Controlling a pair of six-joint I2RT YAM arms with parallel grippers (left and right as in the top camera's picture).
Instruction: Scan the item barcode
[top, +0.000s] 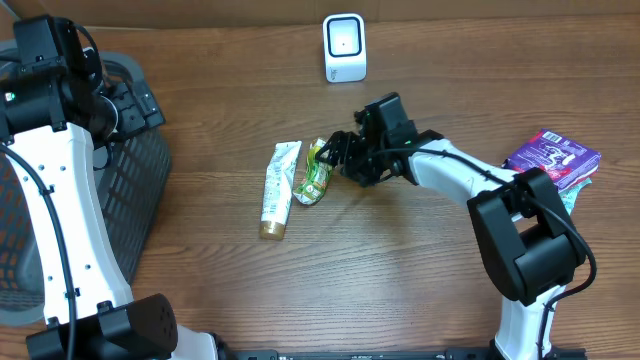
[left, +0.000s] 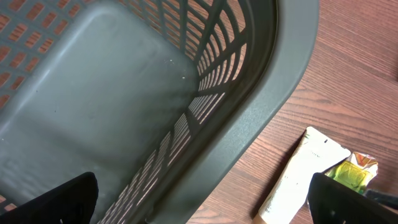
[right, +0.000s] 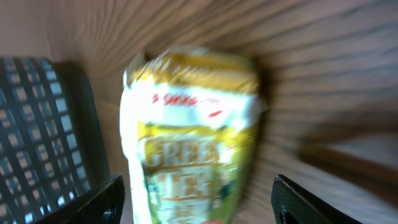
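Observation:
A yellow-green tea packet (top: 316, 172) lies on the wooden table beside a white tube (top: 276, 188). My right gripper (top: 343, 160) is down at the packet's right side. In the right wrist view the packet (right: 193, 149) is blurred and lies between the spread fingers (right: 102, 202), with a gap on the right side. The gripper (right: 199, 205) is open around it. No barcode shows on it. The white scanner (top: 345, 47) stands at the back. My left gripper (left: 202, 208) hangs open over the basket rim (left: 261, 118), with nothing between its fingers.
A dark grey mesh basket (top: 140, 190) fills the left side under the left arm. A purple packet (top: 552, 157) lies at the right edge, on top of something teal. The white tube (left: 298, 174) and the tea packet (left: 357, 174) also show in the left wrist view.

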